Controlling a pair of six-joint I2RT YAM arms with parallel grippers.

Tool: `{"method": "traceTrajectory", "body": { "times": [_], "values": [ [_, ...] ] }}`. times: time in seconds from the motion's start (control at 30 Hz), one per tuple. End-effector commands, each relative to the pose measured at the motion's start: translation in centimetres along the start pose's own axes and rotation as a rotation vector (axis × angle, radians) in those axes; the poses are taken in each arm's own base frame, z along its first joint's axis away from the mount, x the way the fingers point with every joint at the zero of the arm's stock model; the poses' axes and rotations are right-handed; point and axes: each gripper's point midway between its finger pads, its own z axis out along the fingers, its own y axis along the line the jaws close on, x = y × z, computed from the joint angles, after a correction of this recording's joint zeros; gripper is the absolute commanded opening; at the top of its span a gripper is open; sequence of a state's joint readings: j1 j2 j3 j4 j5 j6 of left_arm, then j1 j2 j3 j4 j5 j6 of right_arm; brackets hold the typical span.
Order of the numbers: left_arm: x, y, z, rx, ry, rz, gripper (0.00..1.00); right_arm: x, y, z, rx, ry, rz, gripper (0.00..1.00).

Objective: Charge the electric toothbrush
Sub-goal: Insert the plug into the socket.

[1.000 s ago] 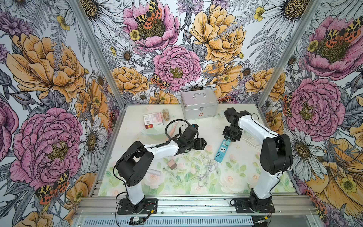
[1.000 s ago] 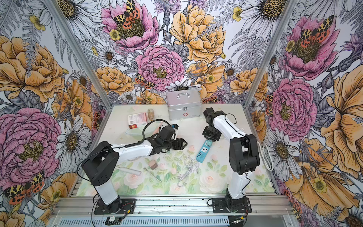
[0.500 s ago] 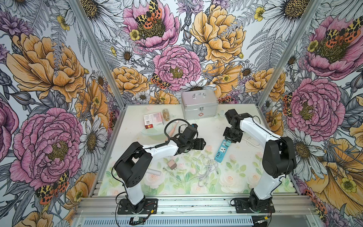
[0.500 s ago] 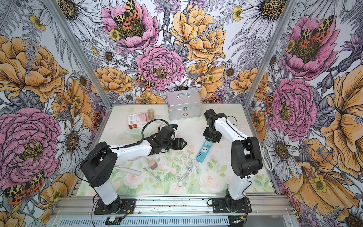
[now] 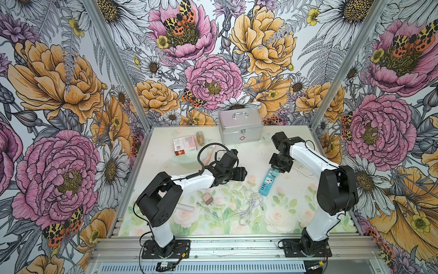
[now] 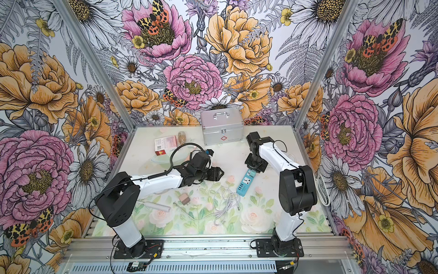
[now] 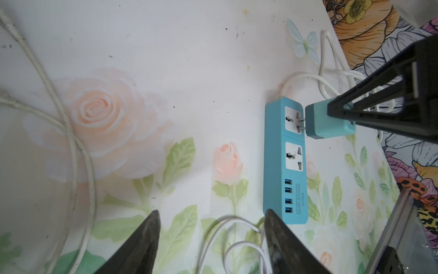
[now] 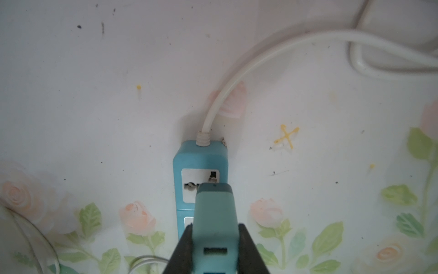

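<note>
A white electric toothbrush (image 5: pixel 186 208) lies flat on the floral tabletop (image 5: pixel 284 213) near the left arm's base, well apart from both grippers. Across the table, the right gripper (image 8: pixel 214 227) clamps a teal charging adapter (image 8: pixel 214 208), whose prongs meet the end socket of a blue power strip (image 7: pixel 284 166). The left gripper (image 7: pixel 212 213) hovers with fingers spread and empty, beside a tangled white cable (image 5: pixel 248 201) and near a small pink plug (image 5: pixel 208 198). Toward the rear, a pale bowl (image 5: pixel 182 161) holds a pink stick-like item, too small to identify. A silver case (image 5: pixel 240 128) stands latched beside a small jar (image 5: pixel 200 138) and a pink carton (image 5: pixel 184 144). Flower-print walls enclose the cell.
</note>
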State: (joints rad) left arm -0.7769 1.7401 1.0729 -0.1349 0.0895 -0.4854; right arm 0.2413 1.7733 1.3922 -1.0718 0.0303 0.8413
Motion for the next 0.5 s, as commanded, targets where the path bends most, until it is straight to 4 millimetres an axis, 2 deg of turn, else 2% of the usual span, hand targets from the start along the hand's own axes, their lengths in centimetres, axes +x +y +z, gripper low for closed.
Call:
{"method": "traceTrajectory", "body": {
  "times": [0.0,0.23,0.37,0.47],
  "values": [
    [-0.6,-0.2,-1.3,-0.010,-0.030,0.032,0.70,1.8,0.5,1.1,0.009,0.051,0.000,0.00],
    [-0.5,0.0,-1.8,-0.018,-0.039,0.040,0.70,0.7,-1.1,1.0,0.075,-0.003,0.006,0.00],
    [-0.6,0.2,-2.0,-0.025,-0.044,0.040,0.70,0.3,-1.4,1.2,0.059,0.017,0.027,0.00],
    [-0.6,0.2,-2.1,-0.026,-0.046,0.039,0.70,-0.7,-1.2,0.3,0.057,-0.023,0.016,0.00]
  ]
}}
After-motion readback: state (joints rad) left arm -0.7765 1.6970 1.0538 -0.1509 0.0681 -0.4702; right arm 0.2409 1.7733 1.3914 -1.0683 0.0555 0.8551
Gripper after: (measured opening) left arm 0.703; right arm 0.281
